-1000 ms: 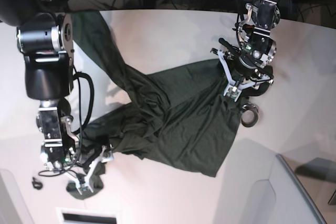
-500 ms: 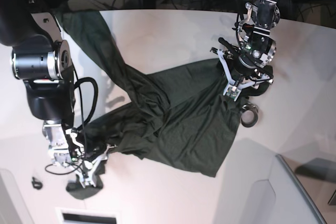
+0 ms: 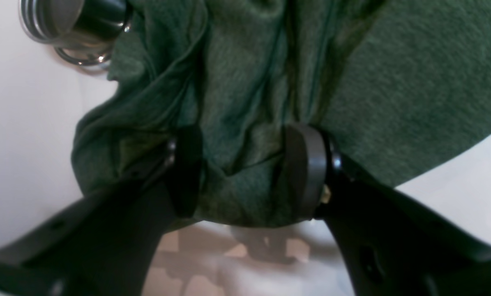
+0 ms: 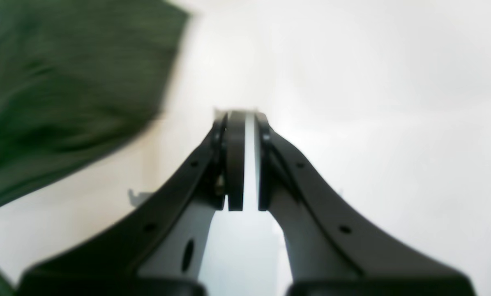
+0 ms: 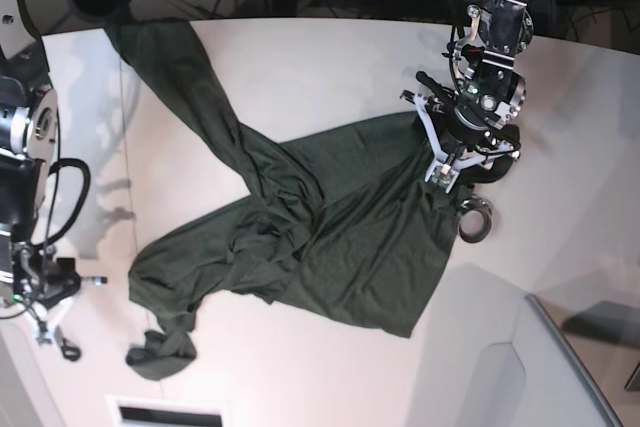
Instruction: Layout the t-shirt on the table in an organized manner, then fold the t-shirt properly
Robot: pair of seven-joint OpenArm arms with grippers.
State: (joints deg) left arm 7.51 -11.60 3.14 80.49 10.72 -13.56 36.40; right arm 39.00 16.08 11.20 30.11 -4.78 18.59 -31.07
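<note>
The dark green t-shirt (image 5: 330, 217) lies rumpled across the white table (image 5: 330, 67), one long strip running to the far left corner and a twisted end at the near left. My left gripper (image 5: 441, 175) is at the shirt's right edge. In the left wrist view my left gripper (image 3: 245, 172) is part open over a bunched fold of the t-shirt (image 3: 245, 102). My right gripper (image 5: 45, 319) is at the far left, clear of the cloth. In the right wrist view my right gripper (image 4: 245, 119) is shut on nothing above bare table, the t-shirt (image 4: 64, 82) to its upper left.
A small metal ring (image 5: 476, 219) lies just beside the shirt's right edge, below the left gripper; the ring (image 3: 81, 57) also shows in the left wrist view. A small black item (image 5: 68, 350) lies near the right gripper. A grey raised panel (image 5: 520, 367) is at the near right.
My right arm has drawn away to the left from the shirt's near-left end, and its gripper has gone from open to shut, empty. The left arm has stayed put.
</note>
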